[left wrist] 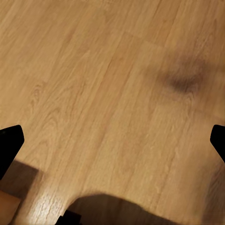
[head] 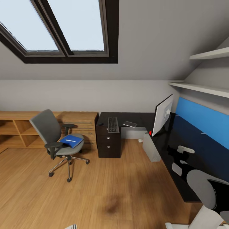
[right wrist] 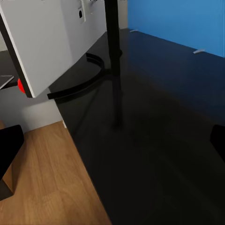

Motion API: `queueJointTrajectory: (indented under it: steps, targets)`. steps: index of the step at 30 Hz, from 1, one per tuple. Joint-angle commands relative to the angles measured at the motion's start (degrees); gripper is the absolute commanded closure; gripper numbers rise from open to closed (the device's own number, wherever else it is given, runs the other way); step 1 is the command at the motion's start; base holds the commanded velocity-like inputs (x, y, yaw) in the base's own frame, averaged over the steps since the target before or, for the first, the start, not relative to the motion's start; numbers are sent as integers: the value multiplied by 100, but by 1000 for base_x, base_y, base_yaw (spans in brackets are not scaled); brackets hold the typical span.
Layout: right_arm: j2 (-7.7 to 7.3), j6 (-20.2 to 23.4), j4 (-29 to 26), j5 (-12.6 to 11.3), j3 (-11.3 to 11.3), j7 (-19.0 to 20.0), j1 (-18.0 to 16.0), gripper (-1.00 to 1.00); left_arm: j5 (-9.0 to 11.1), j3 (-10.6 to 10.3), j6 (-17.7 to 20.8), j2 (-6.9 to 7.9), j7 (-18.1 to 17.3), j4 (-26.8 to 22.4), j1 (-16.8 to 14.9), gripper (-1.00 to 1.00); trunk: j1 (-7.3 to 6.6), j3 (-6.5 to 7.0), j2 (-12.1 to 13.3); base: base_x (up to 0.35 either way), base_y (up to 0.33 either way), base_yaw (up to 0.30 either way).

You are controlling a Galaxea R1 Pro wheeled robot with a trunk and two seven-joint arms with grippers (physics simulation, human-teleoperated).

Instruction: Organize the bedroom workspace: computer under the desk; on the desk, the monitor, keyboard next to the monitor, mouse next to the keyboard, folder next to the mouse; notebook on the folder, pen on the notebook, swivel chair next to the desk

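The long black L-shaped desk (head: 165,149) is seen at centre and right of the head view, its drawer unit with silver knobs at centre. The wide flat monitor (head: 163,118) with white back is stood on the desk right of centre, red dot at its lower corner. The slim dark grey keyboard (head: 113,124) is laid on the desk over the drawers, and the small thin light grey notebook (head: 129,124) is laid just right of it. The pale grey-white boxy computer tower (head: 151,148) is set on the light wood floor (head: 111,190) beside the desk edge, below the monitor. The grey padded swivel chair (head: 55,140) is placed at left, well apart from the desk; the flat bright blue folder (head: 71,141) is rested on its seat with the thin white pen (head: 71,140) on top. The mouse cannot be made out. In the left wrist view the black fingertips (left wrist: 10,145) are seen apart over bare floor. In the right wrist view the fingertips (right wrist: 9,152) are seen apart, nothing held, over the desk near the monitor stand (right wrist: 112,47)
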Motion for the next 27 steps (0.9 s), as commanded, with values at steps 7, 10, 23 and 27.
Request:
queueJointTrajectory:
  steps: [7, 10, 23, 27]
  targets:
    - [-19, -240, 12, -40, 8, 9, -6, -100, 64, -58, -40, -2, 45, 4, -8, -100, 1, -8, -7, 0, -5, 0]
    - [-19, -380, 12, -40, 8, 10, 14, -100, 61, -79, -43, -9, 46, 4, -8, -100, 1, -8, -7, 46, -119, 0]
    - [-33, -418, 13, -43, 3, 2, 27, -100, 60, -99, -42, -12, 44, 4, -8, -100, 1, -8, -7, 74, -50, 0]
    - [-36, -411, 13, -42, 1, 2, 27, -100, 60, -93, -39, -13, 40, 4, -8, -100, 1, -8, -7, 214, -1, 0]
